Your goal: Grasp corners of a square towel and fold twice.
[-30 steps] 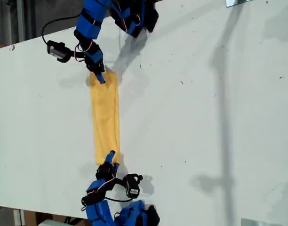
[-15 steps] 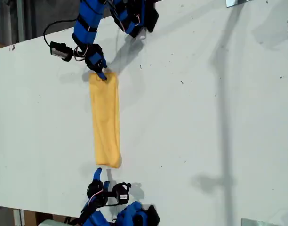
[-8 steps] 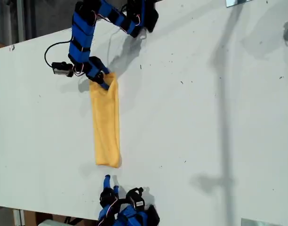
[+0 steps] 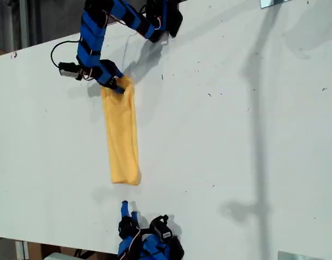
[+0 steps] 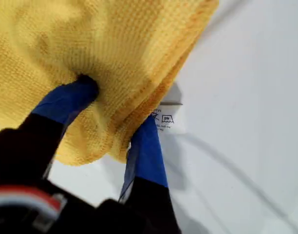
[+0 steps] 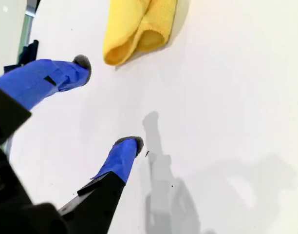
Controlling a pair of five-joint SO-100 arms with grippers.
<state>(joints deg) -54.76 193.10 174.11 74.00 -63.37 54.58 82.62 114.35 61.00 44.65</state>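
1. The towel (image 4: pixel 121 135) is already folded into a long narrow yellow strip, lying flat on the white table (image 4: pixel 236 135). In the exterior view it runs from near the top arm down toward the bottom arm, a bit toward that view's left.

2. My first gripper (image 5: pixel 115 114) is open at the end of the strip that sits nearest the exterior view's top. In the first wrist view one blue finger (image 5: pixel 71 97) is pressed into the terry from above and the other stands at the folded edge, still well apart from it, so the cloth isn't pinched between them. In the exterior view that's the gripper (image 4: pixel 118 86) at the towel's top end.

3. The small white tag (image 5: pixel 166 119) with its care symbols pokes out right beside the lower finger, lying on the table, so this is the tagged corner.

4. The layers look bunched and slightly lifted right at the fingers; the rest of the strip lies flat.

5. My second gripper (image 6: pixel 107 105) is spread wide with nothing in it. Both fingertips hang over bare table, and the rounded folded end of the towel (image 6: pixel 139 29) is just beyond them, not touching.

6. In the exterior view that gripper (image 4: pixel 127 208) sits near the bottom edge, with a clear gap of table between it and the strip's lower end.
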